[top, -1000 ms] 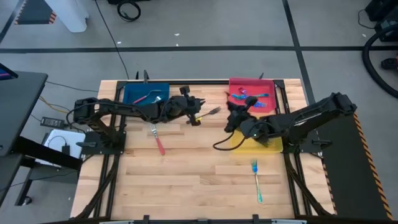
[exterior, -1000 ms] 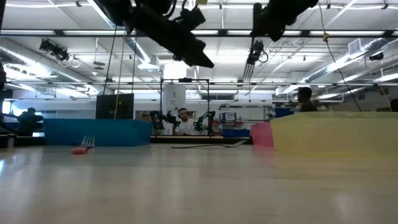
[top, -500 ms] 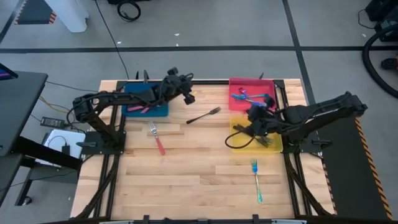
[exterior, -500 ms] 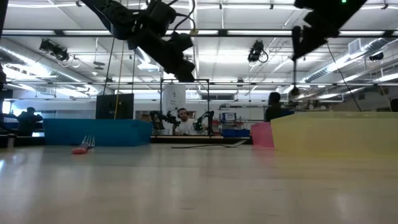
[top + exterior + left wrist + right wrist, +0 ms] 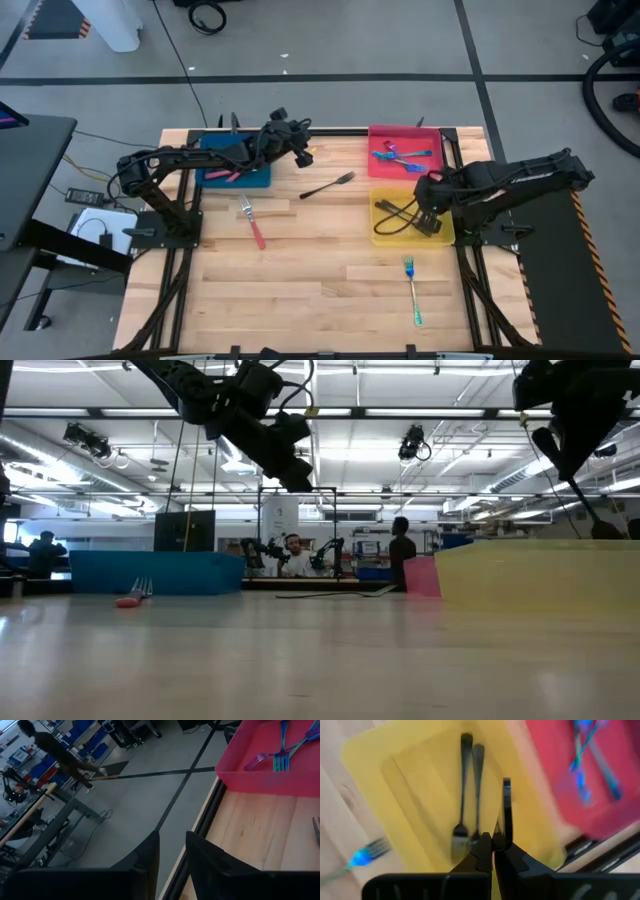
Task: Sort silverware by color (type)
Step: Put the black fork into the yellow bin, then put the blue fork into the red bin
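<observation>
Overhead, the left arm is seen stretched from its base at the table's left edge toward the far side, its left gripper (image 5: 299, 152) raised just past the right end of the blue tray (image 5: 213, 150). Its fingers (image 5: 145, 855) stand slightly apart and hold nothing. Two red-handled utensils lie in that tray, another red-handled fork (image 5: 252, 222) rests on the bare wood nearer and to the left of the gripper, and a dark grey fork (image 5: 328, 185) lies on the wood just right of it — none is touched.

The right arm is bent inward from the right edge, its right gripper (image 5: 424, 196) held over the yellow tray (image 5: 382, 236). Its fingers are pressed together on the handle of a dark fork (image 5: 506, 810) (the tines cannot be made out), above two more dark forks (image 5: 466, 790) lying in the tray. Blue-teal forks (image 5: 398, 156) lie in the red tray (image 5: 378, 135) beyond, and one blue-teal fork (image 5: 412, 288) lies on the near wood.
</observation>
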Robot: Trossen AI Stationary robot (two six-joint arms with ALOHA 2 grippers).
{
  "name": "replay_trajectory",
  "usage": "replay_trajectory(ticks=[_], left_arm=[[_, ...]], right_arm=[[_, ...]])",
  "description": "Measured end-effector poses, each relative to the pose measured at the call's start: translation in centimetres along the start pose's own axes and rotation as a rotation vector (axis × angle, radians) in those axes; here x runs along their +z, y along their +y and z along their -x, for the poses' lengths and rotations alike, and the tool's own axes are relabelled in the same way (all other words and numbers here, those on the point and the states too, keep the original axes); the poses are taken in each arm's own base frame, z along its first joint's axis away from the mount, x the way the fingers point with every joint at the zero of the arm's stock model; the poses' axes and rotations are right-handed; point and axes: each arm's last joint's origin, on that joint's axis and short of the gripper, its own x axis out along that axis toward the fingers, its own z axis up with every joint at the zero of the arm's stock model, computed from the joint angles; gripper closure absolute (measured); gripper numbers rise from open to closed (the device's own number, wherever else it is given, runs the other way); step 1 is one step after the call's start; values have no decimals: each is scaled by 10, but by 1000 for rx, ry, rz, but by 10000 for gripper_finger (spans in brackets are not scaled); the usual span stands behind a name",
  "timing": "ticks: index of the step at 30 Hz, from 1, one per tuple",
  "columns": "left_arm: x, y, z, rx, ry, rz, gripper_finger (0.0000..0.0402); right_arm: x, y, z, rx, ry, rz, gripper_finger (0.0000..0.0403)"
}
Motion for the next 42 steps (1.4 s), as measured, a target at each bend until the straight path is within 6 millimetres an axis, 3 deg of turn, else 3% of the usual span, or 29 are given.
replay_trajectory(ticks=[5,12,21,32,42], left_arm=[[0,0,0,-1,1,-24,303],[0,0,0,-1,2,-71,303],[0,0,0,-2,2,-71,303],[0,-1,0,-4,0,-71,303],[6,-16,8,-49,-15,-96,303]], right_arm=[[1,2,-12,46,84,-140,391],[1,14,-38,27,257,-102,386],[11,23,-55,-102,250,-87,343],[14,22,-57,-190,202,-18,302],[26,36,-36,58,250,-270,305]])
